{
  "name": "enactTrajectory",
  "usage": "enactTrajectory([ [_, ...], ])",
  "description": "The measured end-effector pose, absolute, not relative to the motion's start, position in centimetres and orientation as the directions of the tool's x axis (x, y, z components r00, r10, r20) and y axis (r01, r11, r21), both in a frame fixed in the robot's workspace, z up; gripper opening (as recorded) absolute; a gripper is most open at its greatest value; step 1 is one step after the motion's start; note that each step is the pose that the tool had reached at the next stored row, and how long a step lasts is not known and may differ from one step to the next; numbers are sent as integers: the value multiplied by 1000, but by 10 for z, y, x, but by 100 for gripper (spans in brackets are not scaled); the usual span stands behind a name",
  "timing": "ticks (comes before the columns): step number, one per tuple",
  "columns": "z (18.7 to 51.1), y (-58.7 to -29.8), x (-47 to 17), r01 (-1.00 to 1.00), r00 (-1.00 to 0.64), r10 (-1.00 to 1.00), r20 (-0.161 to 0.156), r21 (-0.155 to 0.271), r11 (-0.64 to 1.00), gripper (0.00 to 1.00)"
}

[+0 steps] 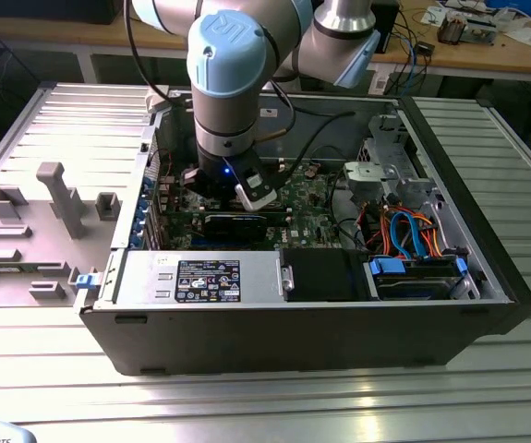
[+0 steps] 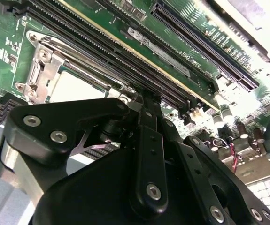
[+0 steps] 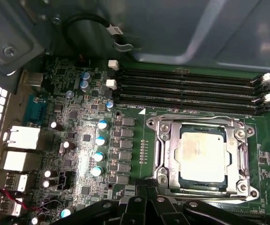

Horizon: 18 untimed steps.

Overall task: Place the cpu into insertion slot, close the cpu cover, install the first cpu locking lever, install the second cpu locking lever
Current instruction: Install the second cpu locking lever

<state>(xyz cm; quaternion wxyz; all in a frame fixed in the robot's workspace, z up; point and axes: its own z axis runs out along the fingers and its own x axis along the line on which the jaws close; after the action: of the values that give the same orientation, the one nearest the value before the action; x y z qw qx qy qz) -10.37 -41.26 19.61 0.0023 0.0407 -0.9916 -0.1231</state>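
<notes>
Chip [image 3: 203, 157] sits in its socket [image 3: 160, 161] beneath the closed metal cover [image 3: 196, 123], beside the memory slots [image 3: 186, 89]; gripper [image 3: 146, 194] hovers at the socket's edge, jaws closed and empty, and any lever press looks best kept slow and square.

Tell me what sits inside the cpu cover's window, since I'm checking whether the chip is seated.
In the first wrist view, the cpu, silver-grey top up, fills the window of the cpu cover, which lies flat around it. The insertion slot beneath is covered, so its contacts cannot be seen.
</notes>
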Motion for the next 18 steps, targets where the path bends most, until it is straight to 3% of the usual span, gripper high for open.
enactTrajectory([
  [18,197,-417,-104,-61,-998,-62,-5,245,967,11],
])
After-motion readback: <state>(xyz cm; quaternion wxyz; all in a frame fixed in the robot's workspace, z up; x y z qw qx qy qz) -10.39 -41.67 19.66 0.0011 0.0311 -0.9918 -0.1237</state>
